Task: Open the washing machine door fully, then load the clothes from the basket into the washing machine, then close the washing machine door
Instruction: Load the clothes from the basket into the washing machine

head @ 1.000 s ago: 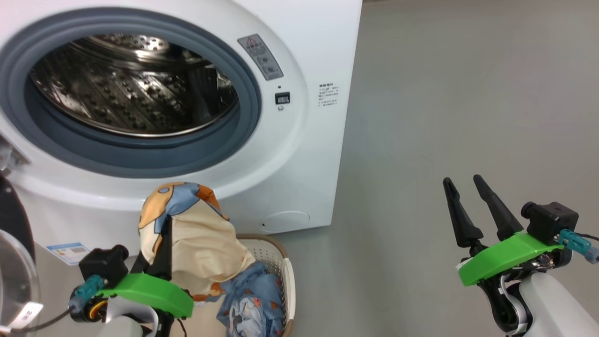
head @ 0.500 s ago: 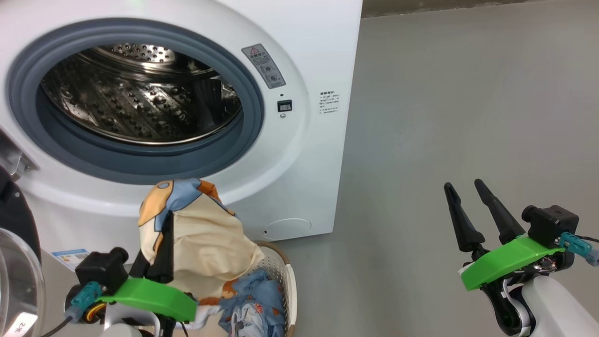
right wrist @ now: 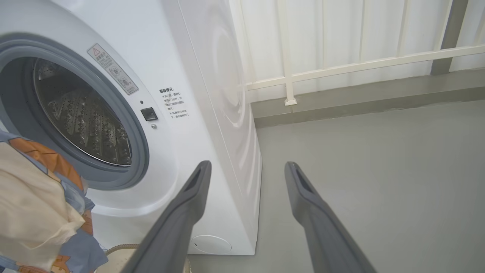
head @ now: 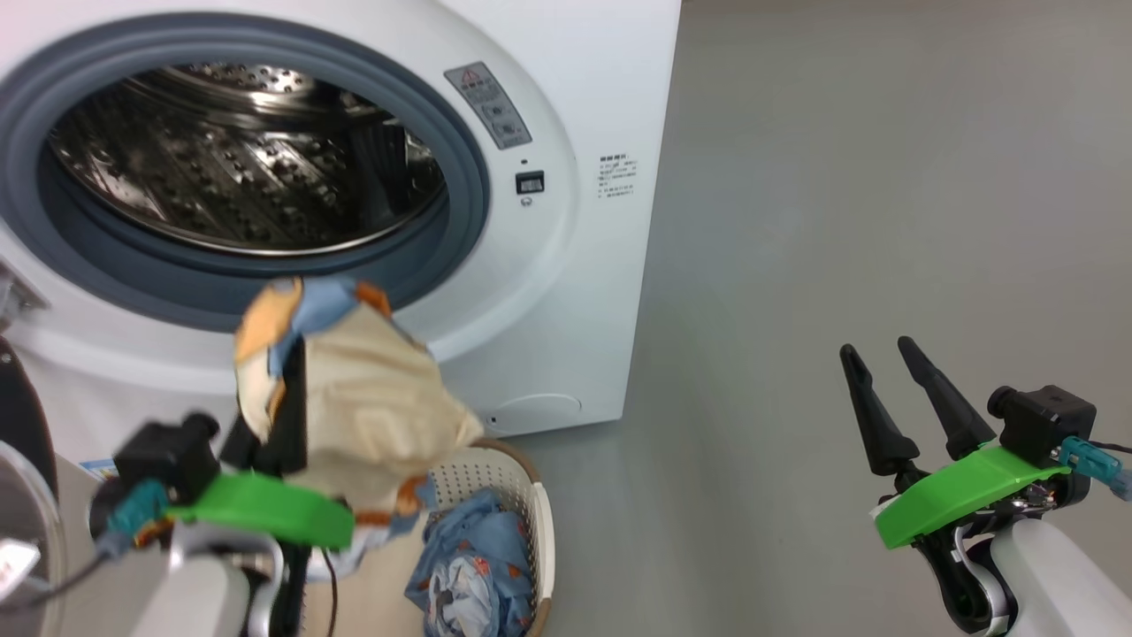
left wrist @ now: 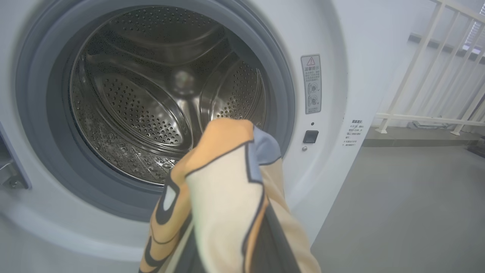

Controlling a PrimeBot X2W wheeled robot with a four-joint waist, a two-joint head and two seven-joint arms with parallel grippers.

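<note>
**Left claw** (head: 287, 389): mine, clenched on the cream garment (head: 371, 416). The cloth drapes over my fingers, raised above the basket (head: 531, 495) and hanging before the lower grey gasket (head: 460, 230) of the washing machine (head: 575, 292).

**Right claw** (head: 875, 349): mine, released, jaws spread, well apart from the machine over bare grey floor (head: 840, 177).

**Washing machine door** (head: 16, 416): swung open at my far left, its black rim and glass just beside my left arm.

**Light blue garment** (head: 473, 566): lying in the basket, which stands on the floor just before the machine's front.

**Surroundings:** steel drum (head: 221, 186) inside the gasket, warning label (head: 488, 106) right of the opening, pale railing (right wrist: 341, 64) beyond the machine.

**Count:** garments two, basket one, machine one, door one, claws two.
</note>
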